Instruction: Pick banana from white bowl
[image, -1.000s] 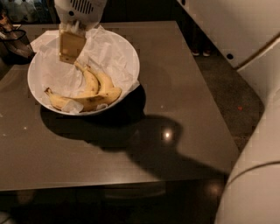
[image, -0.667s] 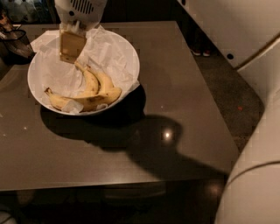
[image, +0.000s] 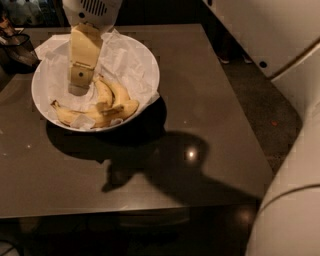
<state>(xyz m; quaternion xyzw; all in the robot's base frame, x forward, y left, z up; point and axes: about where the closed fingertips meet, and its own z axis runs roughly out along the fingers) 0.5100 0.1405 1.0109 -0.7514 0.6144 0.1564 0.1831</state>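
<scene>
The tan, flat-sided gripper hangs tip-down above the wide, glossy white bowl, over its crumpled paper lining; it stands fully open. The long, curved, bruised yellow banana lies along the bowl's near side, 2 shorter bananas just behind it, on the dark bench.

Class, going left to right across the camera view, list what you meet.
Black shiny object, tan gripper above the wide white paper-lined bowl, round light glare on the brown table, white curved robot body.
</scene>
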